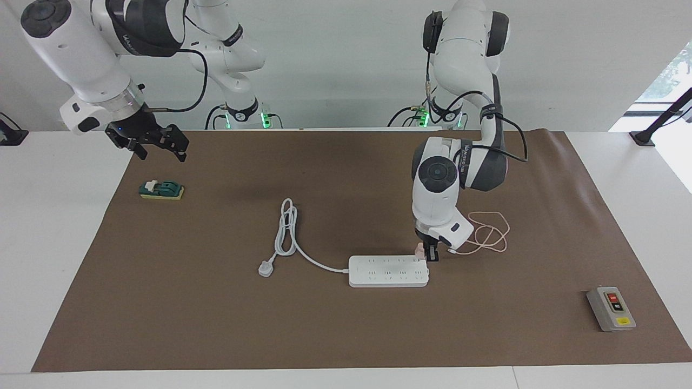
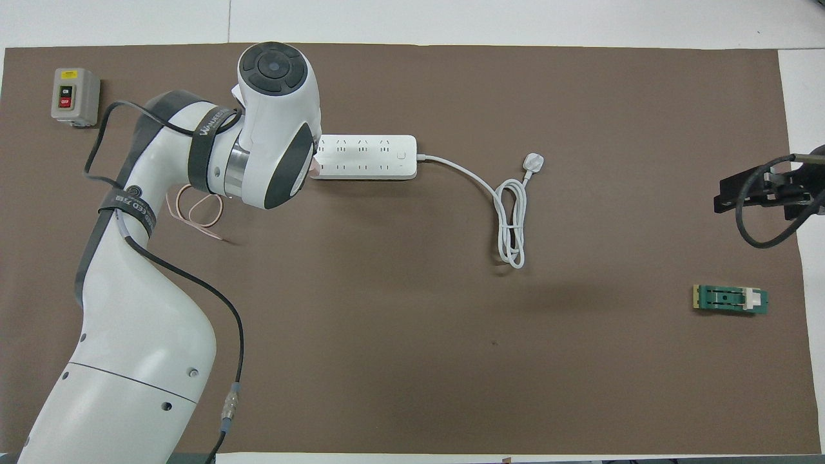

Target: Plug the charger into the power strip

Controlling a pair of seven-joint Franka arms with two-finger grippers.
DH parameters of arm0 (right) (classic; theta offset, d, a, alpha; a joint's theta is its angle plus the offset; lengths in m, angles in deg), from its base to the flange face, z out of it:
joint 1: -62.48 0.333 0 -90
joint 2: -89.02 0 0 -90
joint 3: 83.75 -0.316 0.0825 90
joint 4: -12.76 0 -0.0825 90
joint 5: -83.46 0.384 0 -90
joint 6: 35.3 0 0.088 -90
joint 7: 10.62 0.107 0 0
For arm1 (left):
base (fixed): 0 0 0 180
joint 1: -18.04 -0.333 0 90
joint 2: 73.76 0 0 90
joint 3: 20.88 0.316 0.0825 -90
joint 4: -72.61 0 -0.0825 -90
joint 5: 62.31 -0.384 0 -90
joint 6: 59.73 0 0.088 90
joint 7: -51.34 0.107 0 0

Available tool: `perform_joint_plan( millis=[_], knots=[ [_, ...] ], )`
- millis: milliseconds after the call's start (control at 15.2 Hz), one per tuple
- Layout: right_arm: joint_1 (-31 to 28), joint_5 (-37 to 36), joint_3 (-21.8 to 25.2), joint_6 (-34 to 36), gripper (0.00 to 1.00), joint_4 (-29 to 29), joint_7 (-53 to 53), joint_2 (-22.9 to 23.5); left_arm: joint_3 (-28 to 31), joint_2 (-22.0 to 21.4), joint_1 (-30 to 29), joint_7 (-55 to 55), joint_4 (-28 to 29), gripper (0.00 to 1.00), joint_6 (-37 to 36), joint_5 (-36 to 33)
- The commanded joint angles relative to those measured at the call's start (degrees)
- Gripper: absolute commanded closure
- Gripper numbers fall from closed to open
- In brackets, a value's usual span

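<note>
Brown mat covered the desk (image 1: 346,335), white wall at the robots' end. Charger (image 1: 419,249) was clamped in the left gripper (image 1: 431,255), hanging just over the power strip (image 1: 388,270) at its end toward the left arm; contact with the sockets couldn't be told. Its thin pink cable (image 1: 489,233) lay looped on the mat beside that arm. Strip lay flat mid-desk, its white cord (image 1: 286,229) and plug (image 1: 265,268) trailing toward the right arm's end.

Risks, as a guess: prongs hidden under the wrist in the overhead view, so misalignment with the slots likely; pushing down off-centre could tilt or shove the loose strip, nothing held it. Cable could snag the gripper.

Right gripper (image 1: 159,143) waited with fingers apart, up over the mat's edge above the green switch block (image 1: 161,189). Grey button box (image 1: 611,308) sat well apart.
</note>
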Motion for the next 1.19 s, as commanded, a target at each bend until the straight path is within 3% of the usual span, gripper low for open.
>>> perform_joint_plan(
  millis=[0,1120],
  knots=[
    [-0.4,-0.4,-0.4,-0.1,0.0,0.6,-0.8,-0.8,1.2,-2.3,1.5,-1.4,3.7,1.0,2.6,-0.8],
    [-0.4,-0.4,-0.4,-0.1,0.0,0.6,-0.8,-0.8,1.2,-1.1,2.5,-1.7,2.1,1.0,3.0,-0.6]
  ],
)
